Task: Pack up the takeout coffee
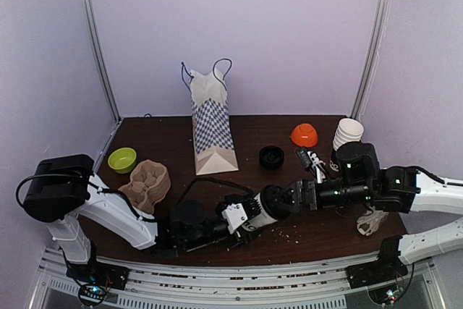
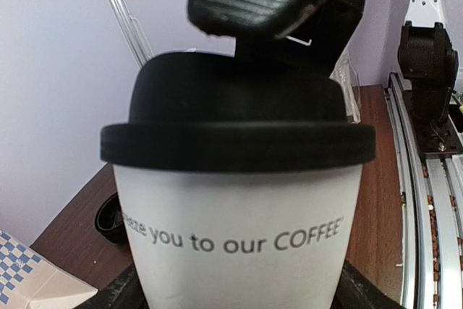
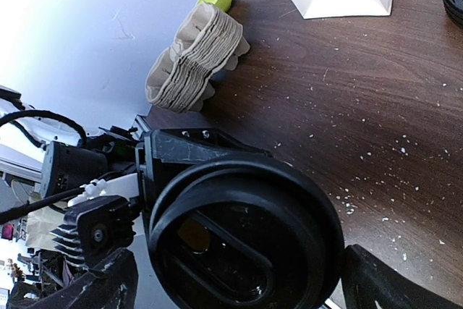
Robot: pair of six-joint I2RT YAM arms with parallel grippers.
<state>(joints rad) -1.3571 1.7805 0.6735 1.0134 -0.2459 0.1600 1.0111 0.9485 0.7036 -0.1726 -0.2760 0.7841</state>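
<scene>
cup pos: cup (image 2: 239,244) is front-centre over the table (image 1: 304,240), where the two arms meet, mostly hidden under them in the top view. Lifted off the wood.
left claw: left gripper (image 1: 236,221) is narrow on the cup body, with a finger (image 2: 121,294) at each lower flank. Looks like a hold.
right claw: right gripper (image 1: 282,200) is wide and straddles the lid (image 3: 246,244) from the right. A gap shows on one side, so I judge it isn't clamped.
key relation: cup axis is about level and runs sideways into the right claw. The lid faces that wrist camera nearly square-on. Left arm has the cup, right sits at its lid.
cup look: white paper wall, black domed lid seated all round, black print "...you to our COFFEE".
bag: bag (image 1: 212,135) lies back behind and slightly left of the cup, well apart, mouth toward the back wall.
next (guess): hand over or lift toward the bag.
</scene>
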